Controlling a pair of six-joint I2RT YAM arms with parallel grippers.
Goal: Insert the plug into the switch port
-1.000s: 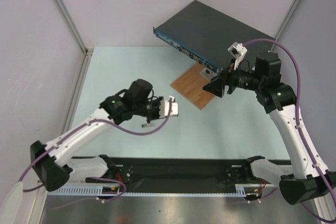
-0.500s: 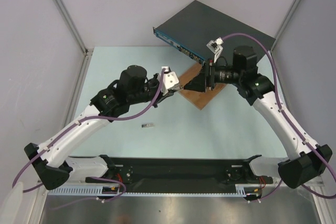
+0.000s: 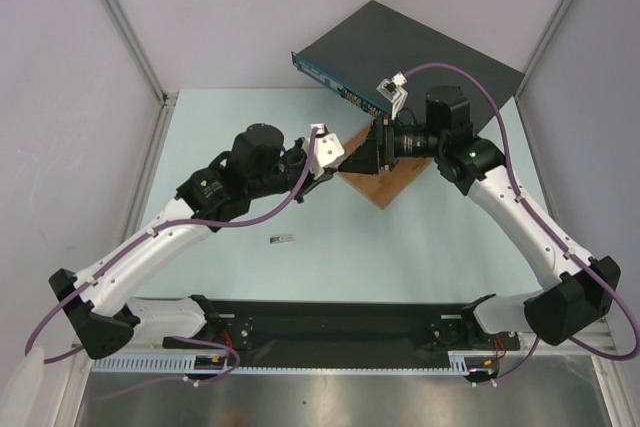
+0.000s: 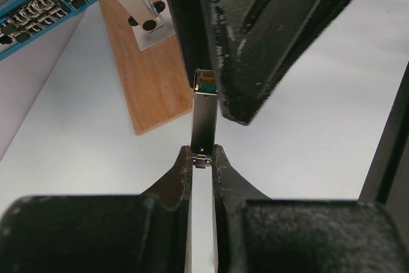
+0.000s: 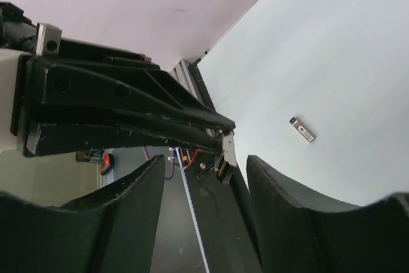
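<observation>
The pale green surface (image 3: 430, 237) carries the large flat dark grey metal switch (image 3: 410, 47) at far right, its narrow blue ported face turned left and near, with a brown wooden board (image 3: 385, 185) just near of it. The left fingers (image 4: 182, 171) are clamped on the rear of the slim silver metal plug (image 4: 204, 116), held in the air, apart from the ports. The right fingers (image 5: 134, 202) stand apart around its free end. Pickup looks done; alignment and insertion remain. 1 small loose silver module (image 3: 283, 238) lies nearer.

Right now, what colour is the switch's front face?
Blue front face, dark grey metal switch; clearest in left wrist view.
</observation>
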